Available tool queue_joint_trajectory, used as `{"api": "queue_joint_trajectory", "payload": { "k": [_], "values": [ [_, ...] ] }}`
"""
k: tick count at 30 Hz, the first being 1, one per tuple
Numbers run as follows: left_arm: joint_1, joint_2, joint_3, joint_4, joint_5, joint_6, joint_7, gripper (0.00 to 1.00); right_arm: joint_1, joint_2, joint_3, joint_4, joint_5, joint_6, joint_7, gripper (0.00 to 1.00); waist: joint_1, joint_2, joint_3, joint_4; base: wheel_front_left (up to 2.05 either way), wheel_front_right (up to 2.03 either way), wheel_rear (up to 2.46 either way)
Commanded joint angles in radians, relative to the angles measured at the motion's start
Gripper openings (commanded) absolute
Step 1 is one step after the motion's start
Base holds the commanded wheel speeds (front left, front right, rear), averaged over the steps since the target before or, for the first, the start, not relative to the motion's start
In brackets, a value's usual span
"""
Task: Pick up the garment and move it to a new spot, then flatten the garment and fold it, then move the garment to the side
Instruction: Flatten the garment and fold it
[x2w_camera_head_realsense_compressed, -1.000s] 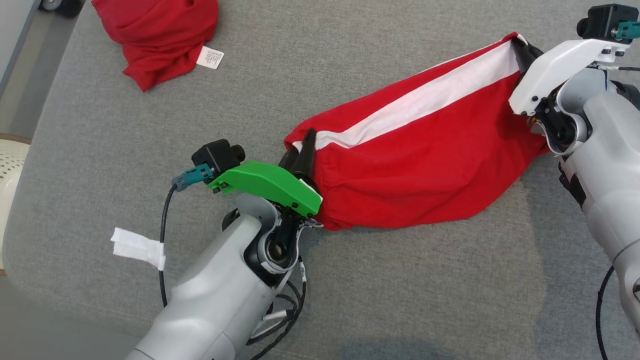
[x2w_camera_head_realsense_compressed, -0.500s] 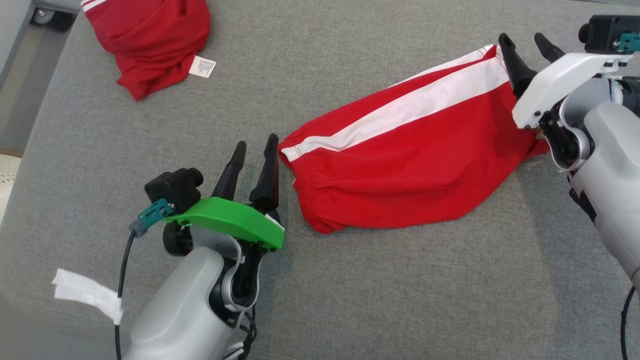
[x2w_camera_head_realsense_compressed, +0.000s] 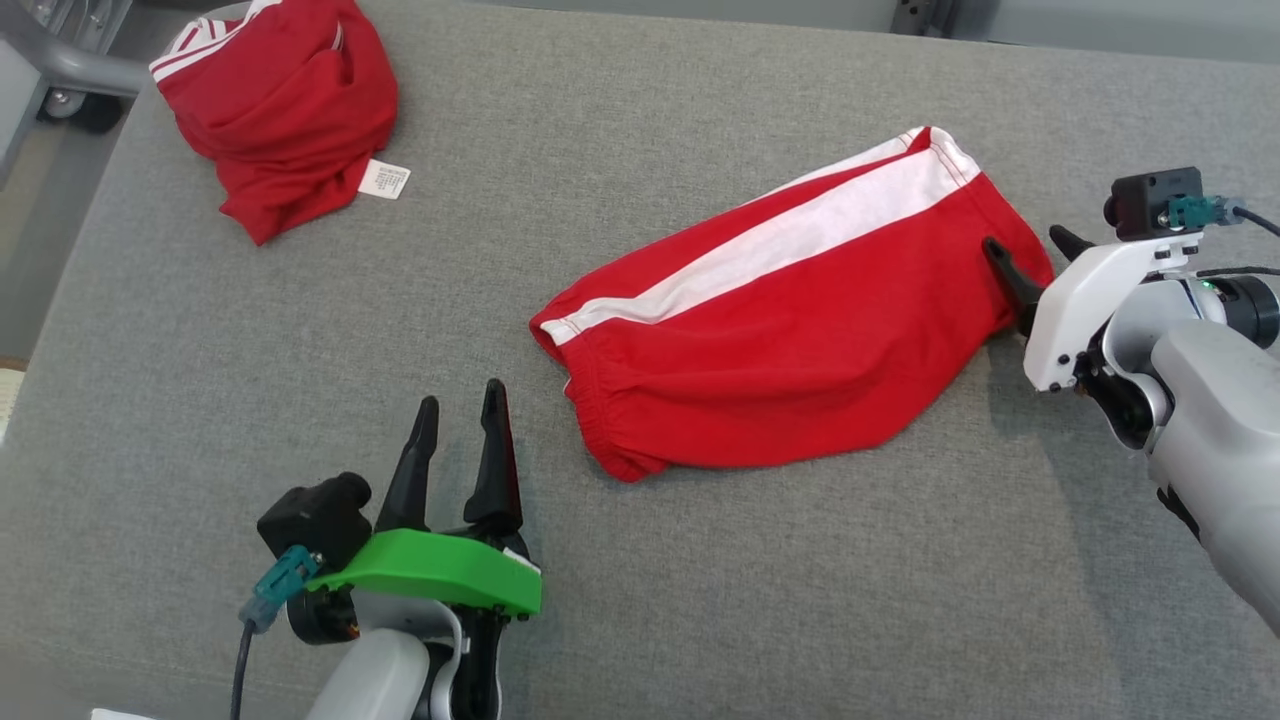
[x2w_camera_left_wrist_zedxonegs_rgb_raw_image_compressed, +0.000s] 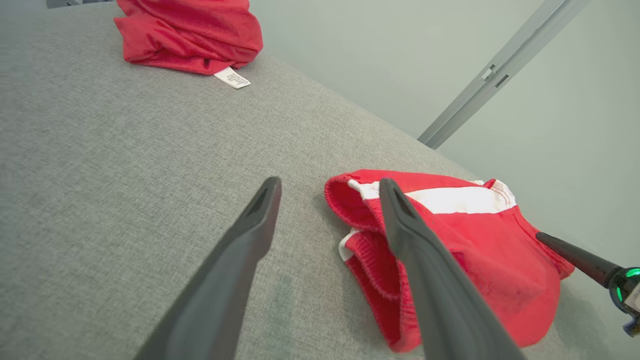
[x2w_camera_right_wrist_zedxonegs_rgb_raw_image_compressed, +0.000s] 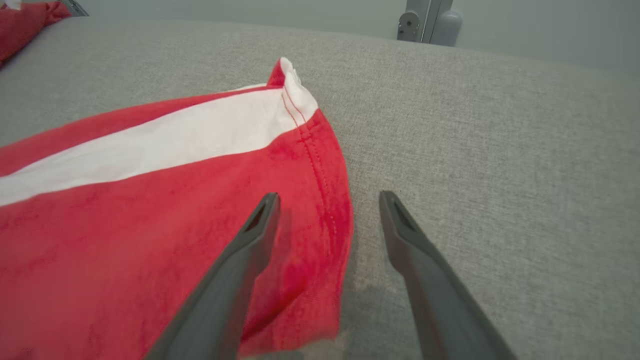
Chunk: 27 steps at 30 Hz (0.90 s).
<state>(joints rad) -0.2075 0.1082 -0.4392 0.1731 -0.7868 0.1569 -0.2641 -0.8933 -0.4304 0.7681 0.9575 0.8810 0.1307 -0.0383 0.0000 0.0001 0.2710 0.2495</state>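
Note:
The garment (x2w_camera_head_realsense_compressed: 790, 340) is a pair of red shorts with a white side stripe, lying folded and slanted on the grey cushion (x2w_camera_head_realsense_compressed: 700, 600). My left gripper (x2w_camera_head_realsense_compressed: 460, 395) stands open just left of the waistband end, apart from the cloth. In the left wrist view my left gripper (x2w_camera_left_wrist_zedxonegs_rgb_raw_image_compressed: 330, 181) points at the bunched waistband of the garment (x2w_camera_left_wrist_zedxonegs_rgb_raw_image_compressed: 475, 250). My right gripper (x2w_camera_head_realsense_compressed: 1024, 238) is open at the garment's right hem. In the right wrist view my right gripper (x2w_camera_right_wrist_zedxonegs_rgb_raw_image_compressed: 328, 195) straddles the hem edge of the garment (x2w_camera_right_wrist_zedxonegs_rgb_raw_image_compressed: 150, 225), with its left finger over the cloth.
A second red garment (x2w_camera_head_realsense_compressed: 285, 100) with a white tag (x2w_camera_head_realsense_compressed: 385, 180) lies crumpled at the cushion's far left corner. The cushion's left edge drops to the floor. A metal frame bar (x2w_camera_left_wrist_zedxonegs_rgb_raw_image_compressed: 500, 75) and a grey post (x2w_camera_right_wrist_zedxonegs_rgb_raw_image_compressed: 425, 20) stand beyond the far edge.
Both grippers opened and let go of the garment's ends, then the left one drew back from it. The garment now lies slack on the cushion. The head camera has shifted.

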Motion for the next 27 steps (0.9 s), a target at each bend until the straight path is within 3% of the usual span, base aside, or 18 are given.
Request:
{"api": "queue_joint_trajectory", "payload": {
  "k": [1,12,14,15,17,27],
  "values": [
    [0.015,-0.001,0.003,-0.002,0.029,-0.006,0.0,1.0,0.012,0.006,0.005,0.017,0.014,0.0,0.008,1.0,0.0,-0.0001,-0.002,0.018,0.0,0.0,0.0],
    [0.051,-0.024,0.043,-0.001,0.08,-0.022,0.0,1.0,0.001,0.041,0.021,0.138,0.068,0.0,0.08,0.99,0.0,-0.0001,-0.001,0.075,0.0,0.0,0.0],
    [0.053,-0.028,0.049,0.002,0.083,-0.025,0.0,1.0,0.001,0.048,0.025,0.146,0.076,0.0,0.09,0.46,0.0,-0.0001,-0.003,0.078,0.0,0.0,0.0],
    [0.054,-0.029,0.052,0.003,0.085,-0.026,0.0,1.0,0.001,0.051,0.025,0.146,0.084,0.0,0.096,0.37,0.0,-0.0001,-0.004,0.079,0.0,0.0,0.0],
    [0.056,-0.031,0.058,0.006,0.083,-0.029,0.0,1.0,0.0,0.055,0.027,0.146,0.093,0.0,0.097,0.0,0.0,-0.0001,-0.007,0.077,0.0,0.0,0.0],
    [0.077,-0.03,0.07,0.015,0.099,-0.035,0.0,1.0,0.027,0.046,0.003,0.09,0.162,0.0,-0.019,0.0,0.0,-0.0001,-0.046,0.023,0.0,0.0,0.0]
  ]
}}
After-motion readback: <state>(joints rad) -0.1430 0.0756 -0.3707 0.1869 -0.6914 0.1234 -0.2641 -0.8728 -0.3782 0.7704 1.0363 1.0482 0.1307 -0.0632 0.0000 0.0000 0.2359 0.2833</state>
